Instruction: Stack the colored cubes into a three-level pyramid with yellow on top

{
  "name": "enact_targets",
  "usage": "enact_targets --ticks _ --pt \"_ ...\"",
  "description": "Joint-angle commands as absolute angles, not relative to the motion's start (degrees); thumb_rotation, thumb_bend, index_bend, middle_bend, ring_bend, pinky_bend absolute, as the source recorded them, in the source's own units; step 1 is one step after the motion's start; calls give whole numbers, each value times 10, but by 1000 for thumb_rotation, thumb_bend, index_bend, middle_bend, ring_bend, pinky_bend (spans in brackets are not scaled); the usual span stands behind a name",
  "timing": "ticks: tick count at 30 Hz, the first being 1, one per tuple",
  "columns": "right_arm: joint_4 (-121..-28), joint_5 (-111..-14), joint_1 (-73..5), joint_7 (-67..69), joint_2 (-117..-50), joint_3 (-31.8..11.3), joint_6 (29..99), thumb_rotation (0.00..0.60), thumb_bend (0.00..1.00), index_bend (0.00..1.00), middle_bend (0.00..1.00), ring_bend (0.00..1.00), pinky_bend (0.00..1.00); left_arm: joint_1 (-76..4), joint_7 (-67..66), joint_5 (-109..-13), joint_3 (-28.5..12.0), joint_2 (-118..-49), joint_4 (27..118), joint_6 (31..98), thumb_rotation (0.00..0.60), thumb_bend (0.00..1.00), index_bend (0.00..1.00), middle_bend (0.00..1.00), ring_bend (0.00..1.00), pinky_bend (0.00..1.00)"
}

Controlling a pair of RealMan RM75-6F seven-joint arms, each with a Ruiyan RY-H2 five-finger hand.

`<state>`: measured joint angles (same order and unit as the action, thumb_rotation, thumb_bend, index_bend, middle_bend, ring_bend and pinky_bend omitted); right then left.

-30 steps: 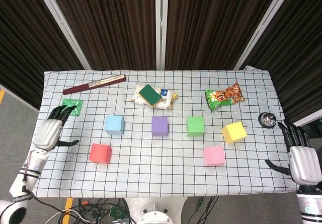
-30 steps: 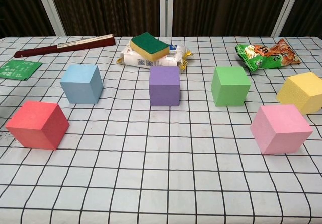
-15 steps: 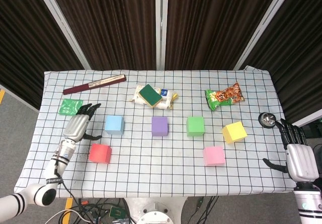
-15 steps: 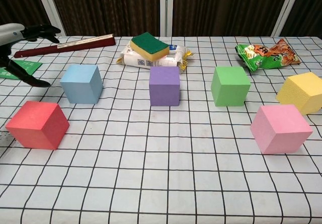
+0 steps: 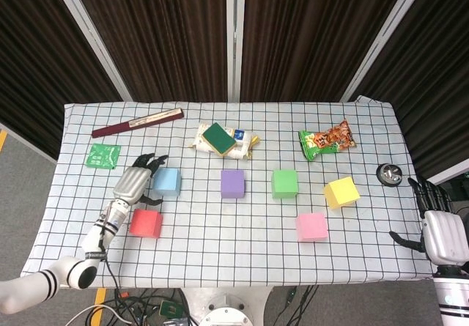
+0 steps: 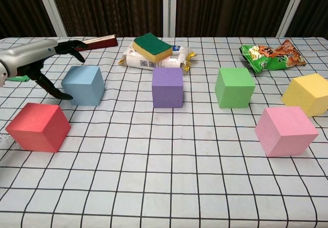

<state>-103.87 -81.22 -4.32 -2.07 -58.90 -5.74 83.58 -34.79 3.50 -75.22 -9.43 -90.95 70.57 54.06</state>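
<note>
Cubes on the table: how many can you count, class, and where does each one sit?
6, none hidden: blue cube back left, red cube front left, purple cube centre, green cube beside it, yellow cube right, pink cube front right.

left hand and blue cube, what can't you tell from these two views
- Contact: the left hand reaches the blue cube, but neither view shows whether its fingers touch it; in the head view the gap is too small, in the chest view the fingers overlap the cube.
- Far side of the blue cube: hidden in the chest view by the cube itself.
- Right hand: cut off by the head view's edge, absent from the chest view.
</note>
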Motion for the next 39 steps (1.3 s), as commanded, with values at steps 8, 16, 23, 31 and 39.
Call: enact_targets --ticks 8,16,23,31,39 --pt "-1027 -805 -42 -9 -590 -57 832 600 0 0 0 0 0 -369 54 -756 -94 -947 638 531 600 20 70 271 0 17" --pt "-1020 -801 -41 -1 -589 -57 829 600 0 0 0 0 0 -382 74 -740 -105 -948 629 509 600 92 93 368 1 17" --pt "-1016 -802 -40 -1 -592 -56 831 600 0 0 0 0 0 -394 94 -745 -120 -953 632 524 600 130 137 454 56 21" --pt "-1010 -801 -40 3 -600 -59 834 600 0 0 0 0 0 -400 46 -717 -135 -953 706 534 600 133 140 474 77 29" --pt "-1004 -797 -36 8 -601 -61 838 600 0 0 0 0 0 -418 -37 -663 -145 -1002 704 536 600 132 140 487 84 26"
